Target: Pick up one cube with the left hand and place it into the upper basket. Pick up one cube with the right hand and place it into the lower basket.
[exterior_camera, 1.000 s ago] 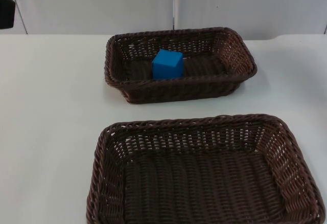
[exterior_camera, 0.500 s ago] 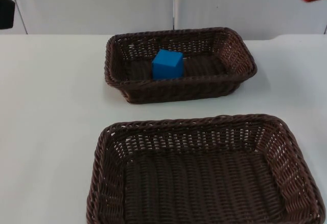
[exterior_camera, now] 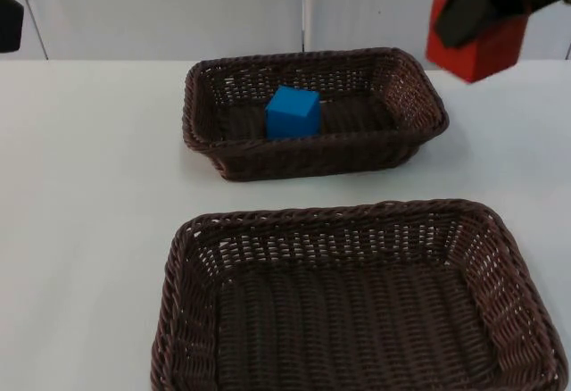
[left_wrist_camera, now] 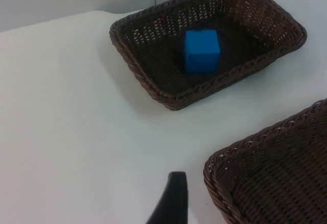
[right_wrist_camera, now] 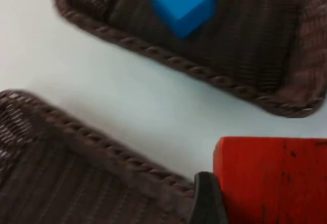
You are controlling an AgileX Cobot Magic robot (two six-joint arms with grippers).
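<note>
- Done, as far as can be judged: the blue cube lies inside the upper basket, on its floor toward the left half, so the left arm's share of the task looks complete.
- The left hand waits off to the side above the bare worktop, near a corner of the lower basket. Only one dark fingertip is visible, so I cannot tell whether it is released or clenched; nothing can be seen in it.
- In hand now: the right hand is grasping the red cube and carries it in the air at the far right, beyond the upper basket's right end and in front of the grey partition wall.
- In the right wrist view the red cube sits against the fingertip, with the worktop between the two baskets below it.
- Left to do: the lower basket holds no cube. The red cube has to travel toward the near side, come over that basket and be let go inside it.
- My reading is that roughly three quarters of the job is behind; only the carry and the release remain.
</note>
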